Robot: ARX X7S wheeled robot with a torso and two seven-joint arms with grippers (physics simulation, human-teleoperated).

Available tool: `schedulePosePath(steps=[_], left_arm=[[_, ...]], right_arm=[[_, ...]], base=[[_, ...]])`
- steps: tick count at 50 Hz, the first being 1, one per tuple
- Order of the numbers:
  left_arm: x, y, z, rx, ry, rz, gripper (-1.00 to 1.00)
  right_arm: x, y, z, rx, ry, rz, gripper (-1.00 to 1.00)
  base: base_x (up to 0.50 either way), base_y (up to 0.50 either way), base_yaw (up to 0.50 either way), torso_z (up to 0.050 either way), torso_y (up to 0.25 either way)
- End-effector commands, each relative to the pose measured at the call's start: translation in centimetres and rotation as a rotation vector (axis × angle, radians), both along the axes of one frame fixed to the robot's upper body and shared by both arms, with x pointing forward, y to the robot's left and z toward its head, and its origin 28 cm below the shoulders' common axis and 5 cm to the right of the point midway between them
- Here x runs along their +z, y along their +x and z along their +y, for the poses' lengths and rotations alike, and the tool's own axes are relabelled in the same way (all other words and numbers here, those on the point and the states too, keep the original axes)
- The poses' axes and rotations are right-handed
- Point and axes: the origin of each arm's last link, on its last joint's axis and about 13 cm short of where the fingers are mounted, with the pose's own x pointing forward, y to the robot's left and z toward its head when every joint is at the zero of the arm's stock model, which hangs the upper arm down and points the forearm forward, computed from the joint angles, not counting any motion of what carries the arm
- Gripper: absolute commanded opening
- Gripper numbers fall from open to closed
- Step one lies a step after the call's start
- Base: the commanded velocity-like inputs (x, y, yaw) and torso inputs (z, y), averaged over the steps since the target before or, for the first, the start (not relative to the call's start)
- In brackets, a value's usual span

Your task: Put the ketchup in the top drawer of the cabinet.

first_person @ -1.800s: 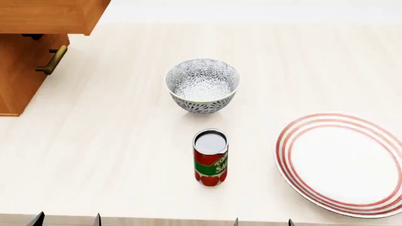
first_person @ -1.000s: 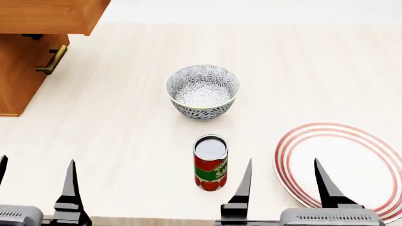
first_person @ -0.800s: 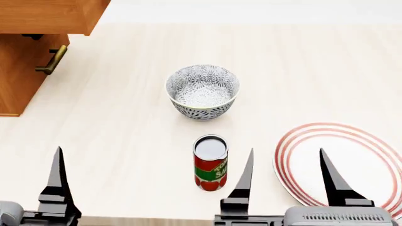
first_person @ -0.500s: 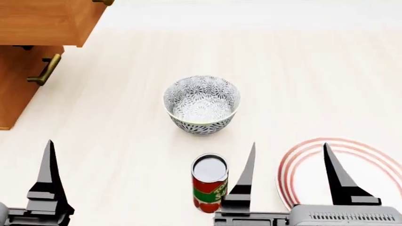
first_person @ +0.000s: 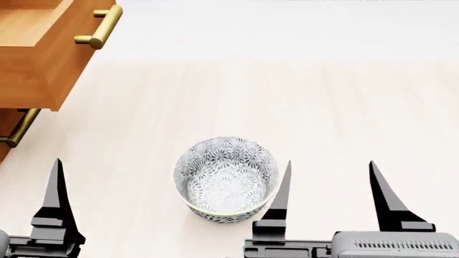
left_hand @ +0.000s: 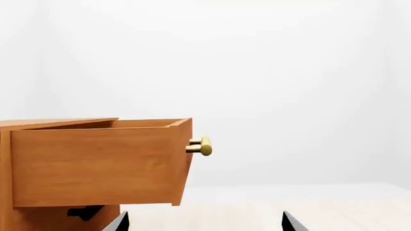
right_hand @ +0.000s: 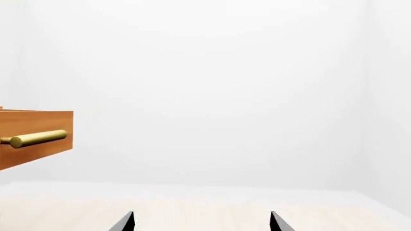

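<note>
Nearest the robot in the head view, the right claw (first_person: 326, 201) holds its two dark pointed fingers spread wide apart and empty, the tips aimed away over the tabletop (first_person: 344, 107). At the near left only one finger of the left claw (first_person: 56, 201) shows in that view; the left wrist view shows two finger tips set well apart, so it too is spread, gripping nothing. The ketchup shows in no view, so its place and the way its long axis points cannot be told. Just beside the right claw's inner finger sits the grey-white patterned bowl (first_person: 227, 185), upright with its mouth open upward, between the two claws. Beyond the bowl the pale wood tabletop runs bare and wide to its far edge, with free room to the right. At the far left the top drawer (first_person: 44, 51) is pulled out of the cabinet (left_hand: 38, 214), its open box facing up and its long axis running out over the tabletop. Its brass handle (first_person: 100, 28) lies across the front. Below it the lower drawer's handle (first_person: 18, 129) shows, set further back.
</note>
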Motion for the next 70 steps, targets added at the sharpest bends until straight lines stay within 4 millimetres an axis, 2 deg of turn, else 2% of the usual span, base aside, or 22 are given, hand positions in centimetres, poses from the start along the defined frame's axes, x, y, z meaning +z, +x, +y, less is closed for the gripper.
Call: schedulePosePath(steps=[1, 9, 41, 44, 52, 55, 57, 69, 70], left_arm=[[-0.10, 0.08, 0.01, 0.001, 0.002, 0.002, 1.00], [-0.19, 0.26, 0.01, 0.003, -0.002, 0.007, 1.00], [-0.44, 0.44, 0.12, 0.005, -0.013, 0.020, 1.00], [-0.49, 0.44, 0.10, 0.004, -0.014, 0.021, 1.00], [-0.33, 0.32, 0.11, 0.003, -0.018, 0.019, 1.00], [-0.38, 0.34, 0.11, 0.004, -0.016, 0.020, 1.00], [-0.36, 0.34, 0.11, 0.004, -0.016, 0.019, 1.00], [-0.37, 0.29, 0.08, 0.006, -0.012, 0.019, 1.00], [-0.44, 0.29, 0.08, 0.007, -0.011, 0.018, 1.00]], right_arm=[[-0.02, 0.11, 0.07, 0.004, 0.001, 0.001, 1.00], [-0.11, 0.21, 0.00, -0.011, -0.009, -0.005, 1.00], [-0.19, 0.36, 0.22, 0.001, -0.013, 0.025, 1.00], [0.60, 0.40, 0.18, 0.001, -0.015, 0.027, 1.00], [0.52, 0.41, 0.16, 0.014, 0.007, 0.022, 1.00], [0.56, 0.37, 0.15, 0.013, 0.007, 0.017, 1.00], [-0.17, 0.36, 0.17, 0.010, 0.006, 0.016, 1.00], [-0.09, 0.30, 0.05, 0.018, 0.015, 0.004, 1.00], [0.04, 0.21, -0.05, 0.054, 0.056, -0.010, 1.00]], base=[[0.50, 0.00, 0.00, 0.000, 0.000], [0.24, 0.00, 0.00, 0.000, 0.002], [0.00, 0.50, 0.00, 0.000, 0.000], [0.00, 0.50, 0.00, 0.000, 0.000], [0.00, 0.50, 0.00, 0.000, 0.000], [0.00, 0.00, 0.00, 0.000, 0.000], [0.00, 0.00, 0.00, 0.000, 0.000], [0.00, 0.00, 0.00, 0.000, 0.000], [0.00, 0.00, 0.00, 0.000, 0.000]])
